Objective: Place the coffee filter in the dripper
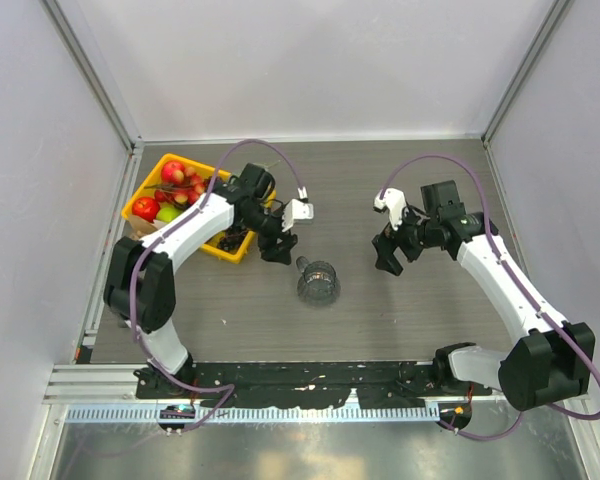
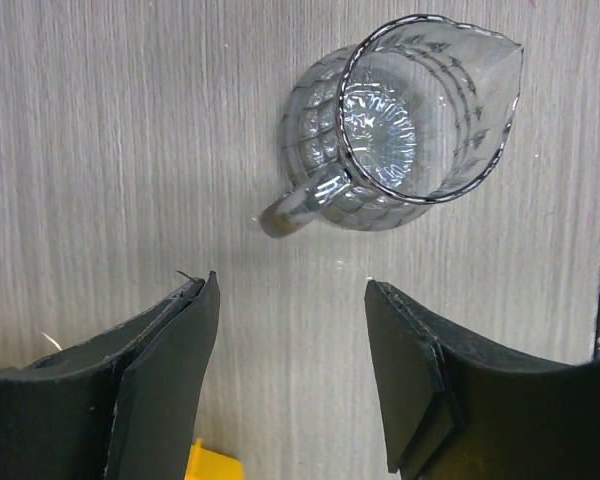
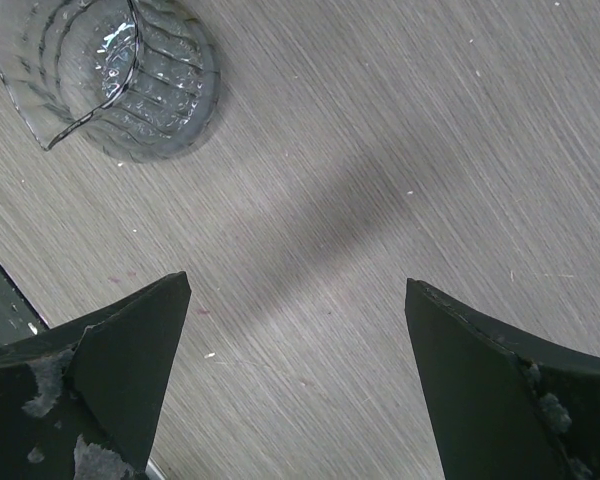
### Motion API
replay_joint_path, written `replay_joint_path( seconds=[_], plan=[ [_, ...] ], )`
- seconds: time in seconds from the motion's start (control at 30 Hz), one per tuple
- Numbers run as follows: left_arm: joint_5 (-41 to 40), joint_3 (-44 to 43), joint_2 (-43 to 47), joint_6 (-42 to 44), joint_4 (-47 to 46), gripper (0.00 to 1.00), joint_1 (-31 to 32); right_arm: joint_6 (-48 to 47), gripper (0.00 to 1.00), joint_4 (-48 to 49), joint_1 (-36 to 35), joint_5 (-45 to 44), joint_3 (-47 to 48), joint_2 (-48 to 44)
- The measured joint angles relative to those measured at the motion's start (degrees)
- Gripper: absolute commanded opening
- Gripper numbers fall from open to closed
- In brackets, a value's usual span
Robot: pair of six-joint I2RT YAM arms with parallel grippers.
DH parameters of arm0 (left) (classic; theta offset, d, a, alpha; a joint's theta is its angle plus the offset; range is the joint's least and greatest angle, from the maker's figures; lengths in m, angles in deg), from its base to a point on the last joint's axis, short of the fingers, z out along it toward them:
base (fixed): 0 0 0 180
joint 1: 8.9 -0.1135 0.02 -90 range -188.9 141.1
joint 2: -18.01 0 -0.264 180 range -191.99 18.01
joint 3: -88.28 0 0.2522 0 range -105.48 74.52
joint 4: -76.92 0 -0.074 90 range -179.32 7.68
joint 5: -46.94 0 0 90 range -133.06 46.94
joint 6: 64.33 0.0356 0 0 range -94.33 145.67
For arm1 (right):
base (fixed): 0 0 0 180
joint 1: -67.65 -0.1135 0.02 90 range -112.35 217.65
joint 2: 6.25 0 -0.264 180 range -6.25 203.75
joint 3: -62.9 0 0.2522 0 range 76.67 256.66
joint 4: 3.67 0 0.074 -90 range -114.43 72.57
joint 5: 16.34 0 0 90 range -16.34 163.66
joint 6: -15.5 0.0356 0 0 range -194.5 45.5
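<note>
The dripper (image 1: 318,281), a clear ribbed glass vessel with a side handle, stands upright on the grey table between my two arms. It is empty. The coffee filter is not in any view. My left gripper (image 1: 278,249) is open and empty, just left of and behind the dripper. In the left wrist view the dripper (image 2: 410,110) lies beyond my left gripper (image 2: 291,282), its handle towards the fingers. My right gripper (image 1: 388,256) is open and empty, to the right of the dripper. In the right wrist view my right gripper (image 3: 298,283) hangs over bare table, the dripper (image 3: 120,70) at top left.
A yellow fruit tray (image 1: 140,196) with red and green fruit stands at the back left, under the left arm; its corner (image 2: 215,465) shows between the left fingers. A black rail (image 1: 310,380) runs along the near table edge. Grey walls close in both sides and the back.
</note>
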Motion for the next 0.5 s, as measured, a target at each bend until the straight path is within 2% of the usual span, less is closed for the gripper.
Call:
replay_joint_path(
  seconds=[0.27, 0.5],
  plan=[
    [0.07, -11.32, -7.93, 17.4, 9.88, 0.66, 3.45, -0.13, 0.96, -1.81, 1.66, -0.07, 0.0, -0.04],
    [-1.2, -12.44, -11.41, 24.63, 14.51, 0.61, 7.37, -0.37, 0.96, -2.89, 6.51, -0.35, 0.44, -0.02]
  ],
)
